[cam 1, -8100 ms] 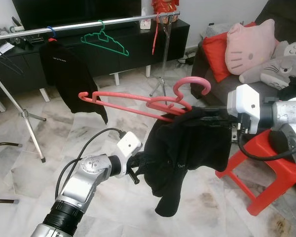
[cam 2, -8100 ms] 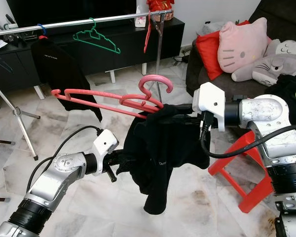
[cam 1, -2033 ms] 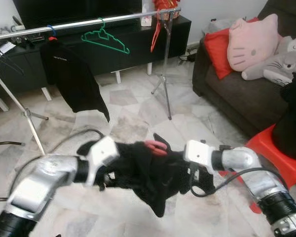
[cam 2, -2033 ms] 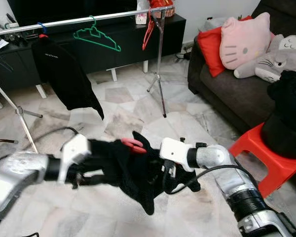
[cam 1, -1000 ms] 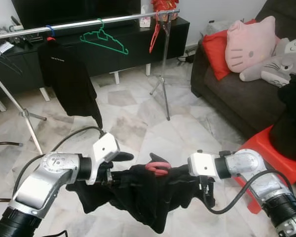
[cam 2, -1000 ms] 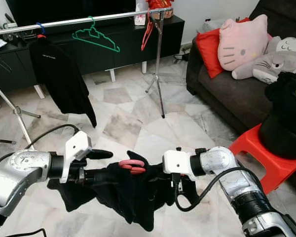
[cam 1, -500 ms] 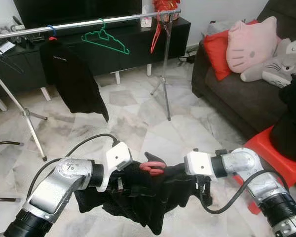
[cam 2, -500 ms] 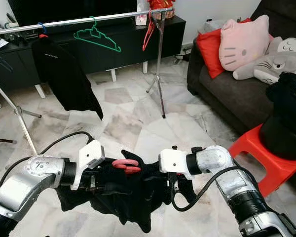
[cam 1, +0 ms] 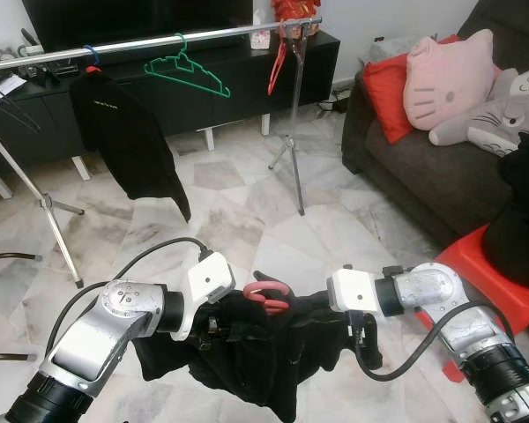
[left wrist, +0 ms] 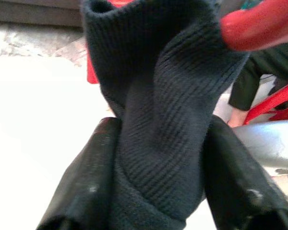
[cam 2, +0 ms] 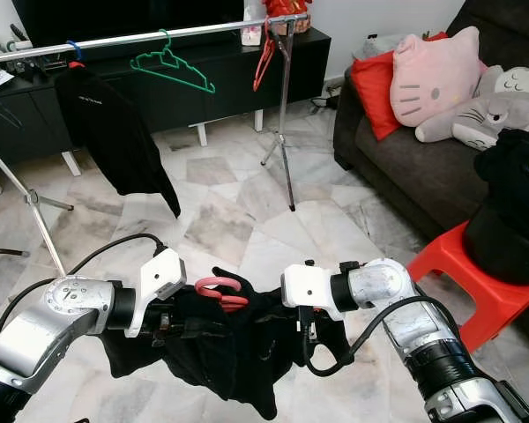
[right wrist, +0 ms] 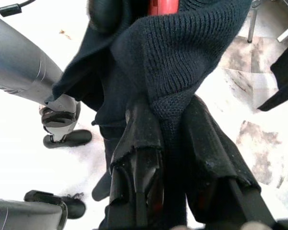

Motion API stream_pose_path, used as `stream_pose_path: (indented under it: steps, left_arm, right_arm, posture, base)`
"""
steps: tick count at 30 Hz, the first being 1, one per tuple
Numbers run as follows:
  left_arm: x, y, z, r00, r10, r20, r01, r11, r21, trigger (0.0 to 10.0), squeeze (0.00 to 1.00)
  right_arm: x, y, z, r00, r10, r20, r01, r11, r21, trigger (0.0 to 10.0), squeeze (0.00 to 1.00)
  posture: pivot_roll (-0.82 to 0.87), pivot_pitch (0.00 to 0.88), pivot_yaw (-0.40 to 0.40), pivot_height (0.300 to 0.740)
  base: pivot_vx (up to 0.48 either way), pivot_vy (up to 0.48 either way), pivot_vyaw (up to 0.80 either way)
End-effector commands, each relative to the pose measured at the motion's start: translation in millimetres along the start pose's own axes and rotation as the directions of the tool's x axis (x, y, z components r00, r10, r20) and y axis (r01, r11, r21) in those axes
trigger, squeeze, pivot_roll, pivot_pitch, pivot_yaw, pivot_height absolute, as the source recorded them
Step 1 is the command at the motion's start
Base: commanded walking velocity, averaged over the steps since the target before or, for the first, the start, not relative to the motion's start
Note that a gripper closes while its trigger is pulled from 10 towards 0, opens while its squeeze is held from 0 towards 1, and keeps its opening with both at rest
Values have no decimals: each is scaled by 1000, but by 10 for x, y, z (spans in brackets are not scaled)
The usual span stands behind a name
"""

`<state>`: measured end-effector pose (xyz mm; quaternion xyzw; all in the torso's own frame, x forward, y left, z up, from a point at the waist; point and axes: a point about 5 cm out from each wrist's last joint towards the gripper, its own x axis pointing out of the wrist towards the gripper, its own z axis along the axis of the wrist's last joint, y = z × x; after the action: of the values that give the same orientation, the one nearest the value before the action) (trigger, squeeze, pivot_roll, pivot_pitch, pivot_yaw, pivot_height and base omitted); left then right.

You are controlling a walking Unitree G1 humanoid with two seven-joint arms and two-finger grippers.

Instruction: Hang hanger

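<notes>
Ahead of us the rail (cam 1: pixel 159 40) spans the room, carrying a green hanger (cam 1: pixel 187 72) and a hung black shirt (cam 1: pixel 128 141). Low before us, well short of that rail, a black sweater (cam 1: pixel 264 352) sags between our two arms, the pink hanger (cam 1: pixel 266 296) poking its hook up from the folds. Our left gripper (left wrist: pixel 153 191) is clamped on knit at one side; our right gripper (right wrist: pixel 170 143) pinches cloth and red plastic at the other.
</notes>
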<state>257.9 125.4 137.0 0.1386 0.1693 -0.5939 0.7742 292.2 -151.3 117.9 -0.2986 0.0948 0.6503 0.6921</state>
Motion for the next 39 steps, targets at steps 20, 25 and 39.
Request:
stream_pose_path:
  steps: [20, 25, 39]
  left_arm:
    - [-26, -22, -79, 999, -23, -40, 23, 1000, -12, 0, 0]
    - [-11, -41, -97, 999, -32, -36, 31, 999, -22, 0, 0]
    - [-26, -39, -143, 999, -27, -44, 25, 999, -33, 0, 0]
  right_arm:
    - [-77, -86, 134, 995, -77, 69, 78, 997, -5, 0, 0]
    - [-79, -65, 119, 995, -75, 66, 75, 997, 6, 0, 0]
    - [-90, -48, 89, 996, -72, 57, 70, 997, 41, 10000, 1000]
  posture:
    - [-96, 8, -8, 740]
    - [-99, 0, -9, 740]
    - [-100, 0, -9, 740]
  base:
    - [0, 0, 0]
    - [0, 0, 0]
    - [0, 0, 0]
